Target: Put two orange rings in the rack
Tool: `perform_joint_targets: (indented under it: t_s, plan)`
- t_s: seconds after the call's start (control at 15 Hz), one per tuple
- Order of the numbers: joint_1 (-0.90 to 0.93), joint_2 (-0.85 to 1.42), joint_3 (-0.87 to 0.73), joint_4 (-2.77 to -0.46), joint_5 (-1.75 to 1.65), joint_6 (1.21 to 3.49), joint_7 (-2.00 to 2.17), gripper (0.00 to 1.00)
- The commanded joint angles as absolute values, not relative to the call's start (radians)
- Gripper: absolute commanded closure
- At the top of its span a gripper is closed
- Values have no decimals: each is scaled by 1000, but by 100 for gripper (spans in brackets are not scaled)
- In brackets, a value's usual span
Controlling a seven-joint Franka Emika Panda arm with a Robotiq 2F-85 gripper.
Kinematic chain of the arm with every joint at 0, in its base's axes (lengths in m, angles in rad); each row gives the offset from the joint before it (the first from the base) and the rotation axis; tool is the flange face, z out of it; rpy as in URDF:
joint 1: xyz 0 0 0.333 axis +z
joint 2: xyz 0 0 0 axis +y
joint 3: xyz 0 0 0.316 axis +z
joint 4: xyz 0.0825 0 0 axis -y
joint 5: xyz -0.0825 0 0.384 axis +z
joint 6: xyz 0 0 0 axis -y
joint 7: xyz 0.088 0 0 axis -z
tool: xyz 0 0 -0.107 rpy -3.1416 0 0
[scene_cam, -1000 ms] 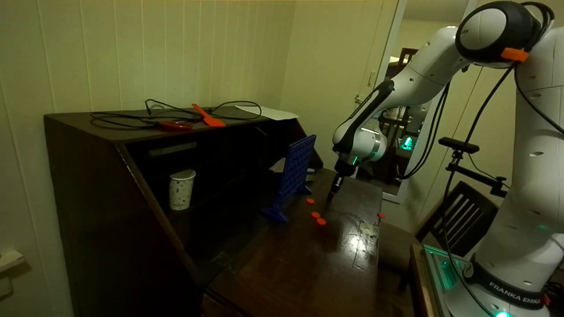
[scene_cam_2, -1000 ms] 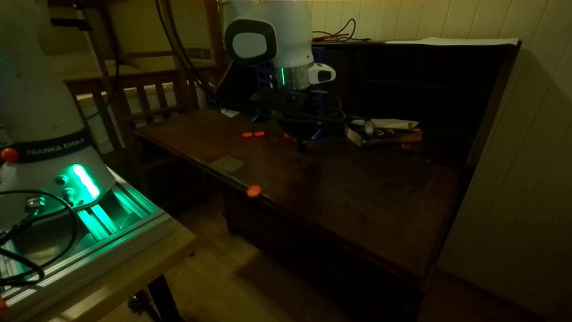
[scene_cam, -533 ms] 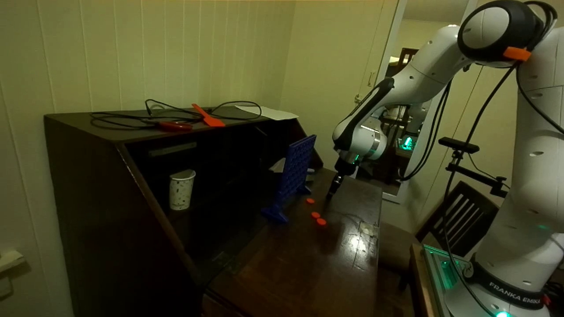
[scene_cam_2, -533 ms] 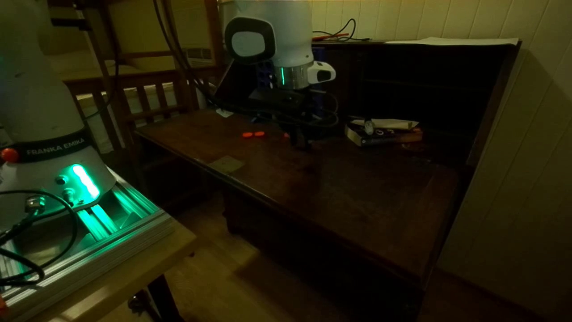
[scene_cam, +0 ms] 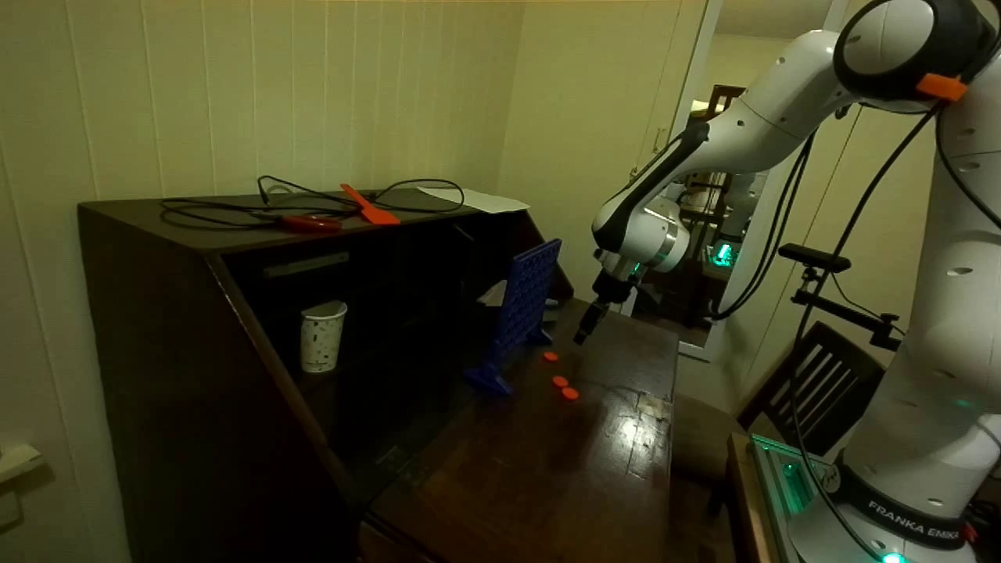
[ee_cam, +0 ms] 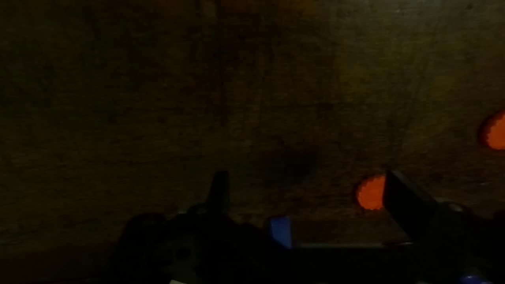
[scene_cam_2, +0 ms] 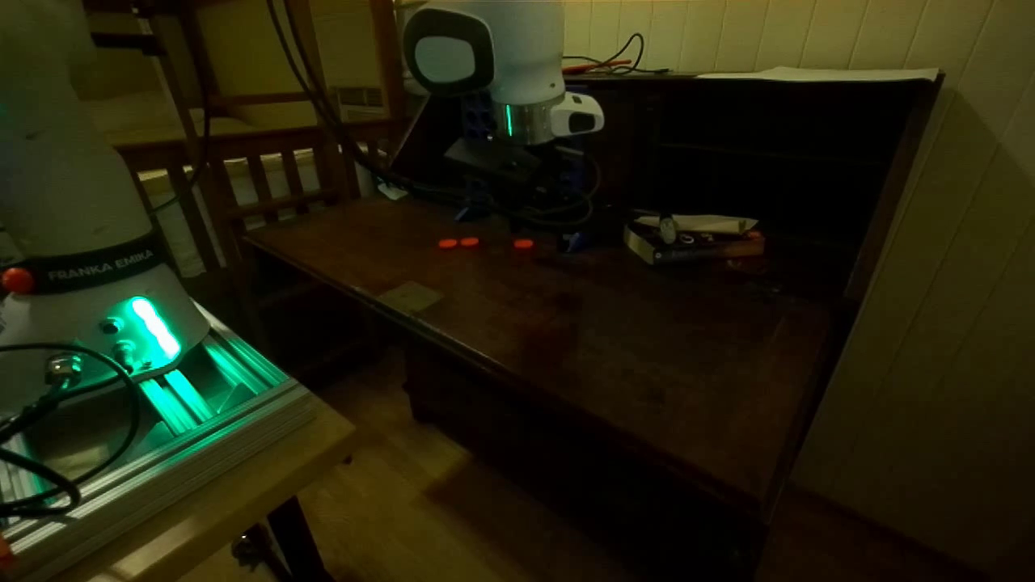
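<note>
We saw flat orange rings [ee_cam: 370,193] with toothed edges on the glossy wooden desk [scene_cam: 508,477], near the perforated blue rack [scene_cam: 525,299]; the hand [ee_cam: 305,173] hung unclenched, spread wide.

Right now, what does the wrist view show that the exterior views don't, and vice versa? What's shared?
Only the wrist view: the black two-fingered gripper plainly open, and toothed edges on the bright orange disc-like rings.

Only the exterior views: all three rings on the dark wooden desk, the tall panel of the dark blue upright rack, the white robot arm and, in an exterior view, a white speckled cup.

Both: gripper, desk, two rings; the wrist view's blue piece is probably the rack's foot.
</note>
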State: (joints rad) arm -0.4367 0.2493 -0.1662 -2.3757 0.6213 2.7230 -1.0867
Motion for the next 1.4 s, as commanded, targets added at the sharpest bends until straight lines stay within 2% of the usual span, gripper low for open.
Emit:
perform_joint_targets:
  t_s: [0.0, 0.93, 1.33]
  plan:
    - [-395, 197, -176, -2420, 581, 2712, -989, 0]
    - [-220, 121, -178, -2527, 111, 2709, -303, 0]
    - [-214, 113, -143, -2557, 155, 2740, -260, 0]
